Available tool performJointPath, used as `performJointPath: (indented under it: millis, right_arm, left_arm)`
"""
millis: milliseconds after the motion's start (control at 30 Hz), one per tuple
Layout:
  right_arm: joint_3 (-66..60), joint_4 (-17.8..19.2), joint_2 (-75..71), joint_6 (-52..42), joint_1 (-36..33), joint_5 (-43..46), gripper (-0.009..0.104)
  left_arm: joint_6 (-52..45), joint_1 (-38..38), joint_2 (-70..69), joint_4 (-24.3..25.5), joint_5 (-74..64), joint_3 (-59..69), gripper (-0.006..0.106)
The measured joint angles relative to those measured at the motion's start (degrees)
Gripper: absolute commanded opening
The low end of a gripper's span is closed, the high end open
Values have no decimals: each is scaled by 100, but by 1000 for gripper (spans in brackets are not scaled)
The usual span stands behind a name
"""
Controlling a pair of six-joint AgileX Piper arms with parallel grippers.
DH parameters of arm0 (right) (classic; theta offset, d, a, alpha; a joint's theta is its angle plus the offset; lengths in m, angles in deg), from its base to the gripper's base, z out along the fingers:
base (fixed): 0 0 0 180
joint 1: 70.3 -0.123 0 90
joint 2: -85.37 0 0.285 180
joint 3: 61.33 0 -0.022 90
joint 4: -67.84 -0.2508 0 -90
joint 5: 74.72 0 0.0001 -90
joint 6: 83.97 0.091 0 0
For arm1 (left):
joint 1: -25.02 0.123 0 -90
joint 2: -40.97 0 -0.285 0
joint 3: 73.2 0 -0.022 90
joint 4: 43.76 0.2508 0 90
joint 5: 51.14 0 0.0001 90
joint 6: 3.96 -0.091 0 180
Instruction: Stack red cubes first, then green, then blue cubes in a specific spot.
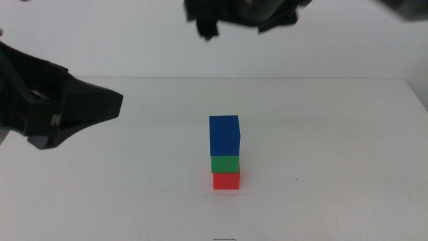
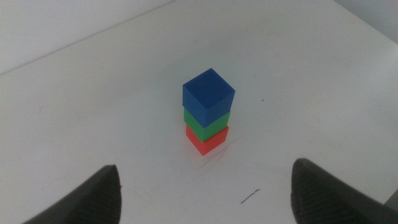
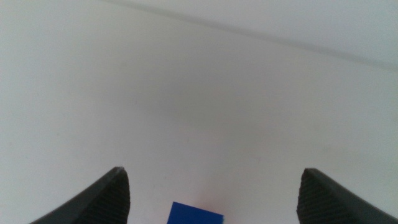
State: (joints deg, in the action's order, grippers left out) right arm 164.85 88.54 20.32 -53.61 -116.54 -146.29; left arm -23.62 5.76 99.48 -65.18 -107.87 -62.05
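A three-cube stack stands on the white table point(image 1: 334, 167) near its middle. The red cube point(image 1: 227, 181) is at the bottom, the green cube point(image 1: 225, 164) rests on it, and the blue cube point(image 1: 224, 135) is on top. No gripper touches the stack. My left gripper point(image 1: 100, 107) hovers to its left, open and empty; its wrist view shows the blue cube point(image 2: 208, 94), green cube point(image 2: 208, 122) and red cube point(image 2: 208, 140) beyond its jaws. My right gripper point(image 1: 244, 20) hangs high above and behind the stack, open, with only the blue cube point(image 3: 197, 214) showing in its view.
A small dark mark point(image 2: 250, 196) lies on the table between the left gripper and the stack. The table's far edge point(image 1: 267, 78) runs behind the stack, with a pale wall beyond.
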Motion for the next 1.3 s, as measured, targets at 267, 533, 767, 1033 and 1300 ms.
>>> performJointPath:
  millis: [267, 533, 767, 1033, 1300]
  right_arm:
    - [-859, -184, -1415, -465, 902, -24, 86]
    - [-2863, -871, -3265, -1405, 2674, 826, 86]
    - [-3578, -1265, -3847, -1731, 3346, 1374, 86]
    - [-3578, -1213, -3847, -1734, 3357, 1207, 86]
    - [-3584, -1213, -3847, -1734, 3357, 1192, 86]
  left_arm:
    - [0, 0, 14, 0, 0, 0, 94]
    - [0, 0, 22, 0, 0, 0, 94]
    - [0, 0, 22, 0, 0, 0, 94]
    - [0, 0, 28, 0, 0, 0, 94]
    - [1020, 5, -277, 1392, 862, 178, 94]
